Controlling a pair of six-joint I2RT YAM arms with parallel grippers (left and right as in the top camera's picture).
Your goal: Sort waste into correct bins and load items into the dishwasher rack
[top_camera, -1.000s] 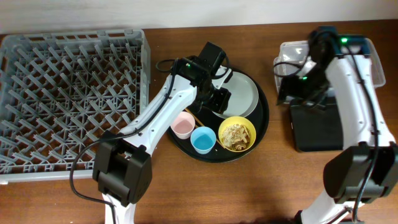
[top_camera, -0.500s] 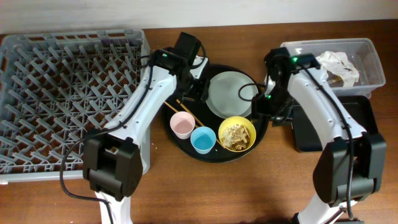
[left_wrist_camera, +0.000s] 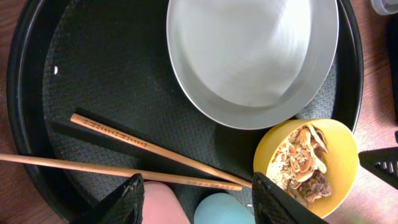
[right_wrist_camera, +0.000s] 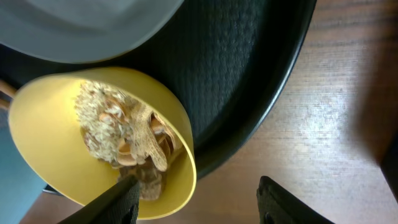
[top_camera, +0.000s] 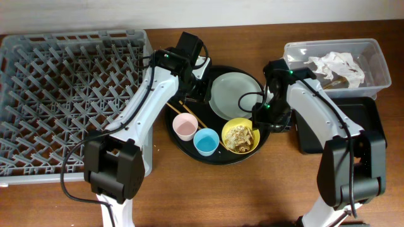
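The yellow bowl holds beige-brown food scraps on the round black tray. My right gripper is open and straddles the bowl's near rim, one finger over the scraps, the other over the table. My left gripper is open and empty above the two chopsticks, the pink cup and the blue cup. The grey-green plate lies bare. Crumpled white napkins lie in the clear box.
The grey dishwasher rack fills the left side. The shallow black tray bin sits below the clear box at the right. My right arm crosses the gap between the round tray and the bins.
My right gripper has moved from near the clear box down-left to the yellow bowl's rim. My left gripper drew back off the plate toward the tray's upper left, then held still.
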